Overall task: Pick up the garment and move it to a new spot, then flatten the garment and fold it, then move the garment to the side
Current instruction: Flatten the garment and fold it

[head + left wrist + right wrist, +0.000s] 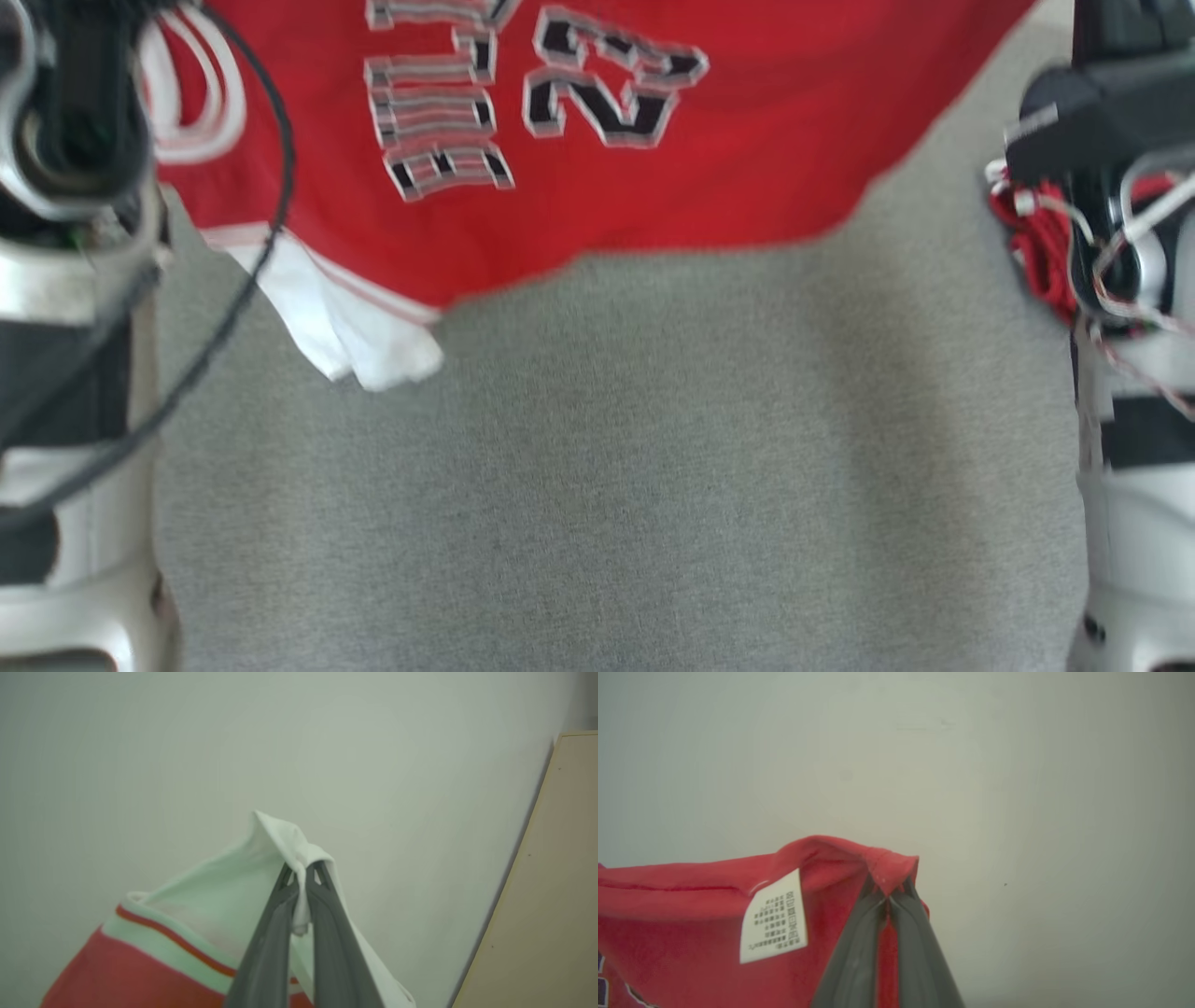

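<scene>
Both hands are pinched fully shut here: the left hand [299, 877] has a bunched white corner of the red sports jersey with white trim and black-and-grey block lettering [747, 140] squeezed between its two dark fingers, and the right hand [889, 891] is clamped on a red corner of the hem, right by the white printed care label [774, 917]. So the jersey hangs up in the air, strung between the two arms like washing on a line, over the grey fabric-covered counter [607, 485]. I can't tell if the lower edge brushes the counter, the head view is too blurry

Why hold it like this? My guess is that gripping two far-apart corners lets gravity pull the cloth open, so it goes down already spread instead of in a heap. That makes flattening easier. One white flap near the left arm droops folded over, so that side will probably need smoothing. I'd say we're in the carry part of the job, with flattening and folding not yet done. Both wrist views look at a plain pale wall [327, 742] past the fingertips
</scene>
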{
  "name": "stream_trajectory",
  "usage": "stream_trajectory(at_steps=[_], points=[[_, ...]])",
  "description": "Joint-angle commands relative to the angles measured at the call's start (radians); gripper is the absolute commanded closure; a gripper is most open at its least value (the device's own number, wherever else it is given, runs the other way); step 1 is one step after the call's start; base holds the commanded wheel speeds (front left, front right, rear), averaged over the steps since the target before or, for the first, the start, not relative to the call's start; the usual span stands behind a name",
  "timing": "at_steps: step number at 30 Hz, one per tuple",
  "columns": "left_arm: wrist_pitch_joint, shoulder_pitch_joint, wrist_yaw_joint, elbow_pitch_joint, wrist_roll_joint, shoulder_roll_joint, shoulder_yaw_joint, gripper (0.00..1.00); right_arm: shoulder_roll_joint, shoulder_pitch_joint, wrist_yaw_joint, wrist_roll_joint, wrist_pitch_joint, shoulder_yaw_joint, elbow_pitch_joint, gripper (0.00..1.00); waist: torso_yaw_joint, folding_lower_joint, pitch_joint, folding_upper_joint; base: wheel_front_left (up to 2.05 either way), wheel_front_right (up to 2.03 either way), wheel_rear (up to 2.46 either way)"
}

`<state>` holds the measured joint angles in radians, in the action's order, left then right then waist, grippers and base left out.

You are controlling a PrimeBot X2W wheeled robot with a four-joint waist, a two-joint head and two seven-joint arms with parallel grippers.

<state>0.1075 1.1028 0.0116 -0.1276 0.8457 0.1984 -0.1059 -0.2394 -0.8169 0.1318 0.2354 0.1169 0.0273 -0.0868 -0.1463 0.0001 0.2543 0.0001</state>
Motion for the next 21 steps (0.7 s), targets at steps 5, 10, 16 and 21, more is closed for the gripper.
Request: stream_trajectory(at_steps=[5,10,16,21], points=[[-0.107,0.129,0.037,-0.080,-0.080,0.029,0.000,1.00,0.031,-0.151,-0.002,-0.051,-0.106,0.000,-0.139,1.00,-0.015,-0.0001,0.143,-0.0001,0.00,0.00,0.00],[-0.260,0.224,0.076,-0.143,-0.166,0.049,-0.024,1.00,0.059,-0.275,-0.002,-0.108,-0.247,0.052,-0.263,1.00,-0.011,-0.0001,0.183,-0.0001,0.00,0.00,0.00],[-0.367,0.280,0.108,-0.166,-0.236,0.041,-0.041,1.00,0.076,-0.372,-0.002,-0.191,-0.363,0.099,-0.364,1.00,-0.003,-0.0001,0.200,-0.0001,0.00,0.00,0.00],[-0.371,0.195,0.118,-0.104,-0.289,0.001,0.025,1.00,0.078,-0.347,-0.002,-0.249,-0.381,0.101,-0.408,1.00,0.011,-0.0001,0.213,-0.0001,0.00,0.00,0.00]])
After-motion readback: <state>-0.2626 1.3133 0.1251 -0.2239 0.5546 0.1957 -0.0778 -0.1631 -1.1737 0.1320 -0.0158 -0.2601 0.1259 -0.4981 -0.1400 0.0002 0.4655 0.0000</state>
